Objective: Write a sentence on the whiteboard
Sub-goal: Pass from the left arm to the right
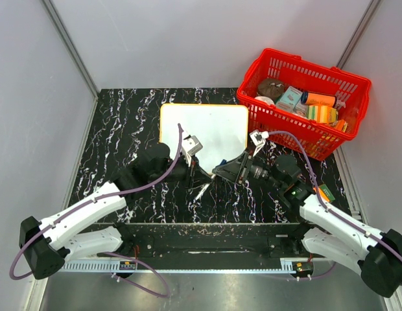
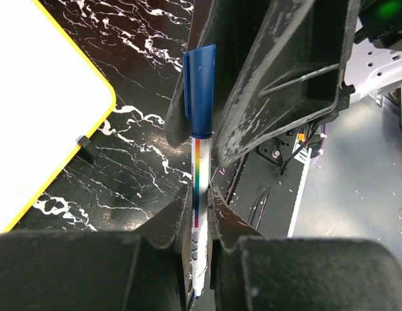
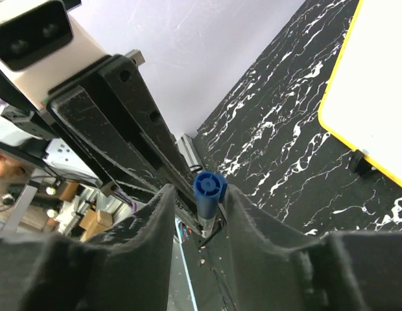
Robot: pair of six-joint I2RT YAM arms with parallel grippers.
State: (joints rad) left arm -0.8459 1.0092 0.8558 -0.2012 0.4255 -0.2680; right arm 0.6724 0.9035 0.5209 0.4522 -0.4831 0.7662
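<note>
Table (image 1: 123,116) first: black with white veining, in the middle of my top view. On it, at 12 o'clock from the middle, lies the whiteboard (image 1: 204,126), flat, yellow-framed, its face plain white. A red basket (image 1: 282,126) sits at 2 o'clock, just beside the board's right edge, with small boxes and packets inside.

My left arm (image 1: 84,217) reaches in from 8 o'clock and my right arm (image 1: 331,217) from 4 o'clock. They meet near the table's centre, on the 6 o'clock side of the board and above the black surface.

The left gripper (image 2: 201,194) is pinched tight on a marker (image 2: 198,162), its jaws pressed on the white barrel with the rainbow stripe. The marker points away from the wrist camera, toward 12 o'clock in that view.

The right gripper (image 3: 201,194) faces it head-on, jaws narrow and set on either side of the marker's end. They do not press on it yet.

That end carries the blue cap (image 3: 209,186), seated on the marker and lying between the right jaws.

A small black tab (image 2: 85,148) sits at the board's frame near one rounded corner.
</note>
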